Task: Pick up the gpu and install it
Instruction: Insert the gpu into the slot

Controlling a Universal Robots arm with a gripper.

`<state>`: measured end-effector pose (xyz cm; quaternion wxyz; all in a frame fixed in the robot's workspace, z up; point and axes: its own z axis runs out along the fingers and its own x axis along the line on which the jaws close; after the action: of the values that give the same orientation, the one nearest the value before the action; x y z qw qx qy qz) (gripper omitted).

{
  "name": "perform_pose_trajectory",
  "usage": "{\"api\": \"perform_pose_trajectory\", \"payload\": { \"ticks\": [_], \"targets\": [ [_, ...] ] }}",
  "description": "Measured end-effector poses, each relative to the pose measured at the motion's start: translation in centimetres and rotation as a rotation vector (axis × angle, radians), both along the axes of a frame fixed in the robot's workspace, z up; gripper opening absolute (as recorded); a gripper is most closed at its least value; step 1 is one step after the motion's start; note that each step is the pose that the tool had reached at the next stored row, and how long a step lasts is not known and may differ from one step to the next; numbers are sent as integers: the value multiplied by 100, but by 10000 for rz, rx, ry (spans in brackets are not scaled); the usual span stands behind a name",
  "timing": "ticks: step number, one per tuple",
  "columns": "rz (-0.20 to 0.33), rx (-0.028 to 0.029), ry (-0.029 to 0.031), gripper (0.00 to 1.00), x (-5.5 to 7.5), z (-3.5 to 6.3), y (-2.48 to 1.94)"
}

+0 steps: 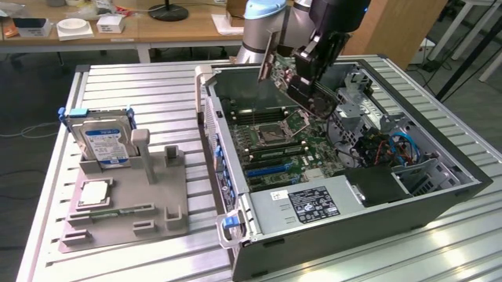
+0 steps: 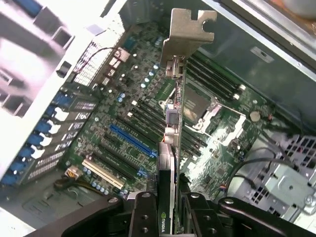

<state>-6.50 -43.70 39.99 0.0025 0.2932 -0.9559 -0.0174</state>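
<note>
The gripper (image 2: 168,210), black-fingered, is clamped on the gpu (image 2: 176,123), a thin flat black card with a green board face and a narrow silver metal bracket (image 2: 188,34) at its far end. In the exterior view the gripper (image 1: 302,88) holds the gpu (image 1: 281,73) tilted in the air inside the open black and grey computer case (image 1: 439,194), above the green motherboard (image 1: 274,138) and touching nothing. In the wrist view the card runs edge-on over the motherboard (image 2: 123,98), with the long blue expansion slot (image 2: 131,138) off to one side of it rather than under it.

The pick looks done; the step in hand is the carry toward the slots. Seating would call for the card's lower edge lined up square over a slot, and the bracket set against the case's rear wall.

Well apart, on the exterior view's left, a silver hard drive with a blue label (image 1: 106,141) stands in a grey holder.
</note>
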Motion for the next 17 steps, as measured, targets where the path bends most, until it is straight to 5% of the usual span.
{"api": "perform_pose_trajectory", "payload": {
  "ticks": [17],
  "targets": [
    [3095, 0, 0, 26, 0, -3, 0]
  ]
}}
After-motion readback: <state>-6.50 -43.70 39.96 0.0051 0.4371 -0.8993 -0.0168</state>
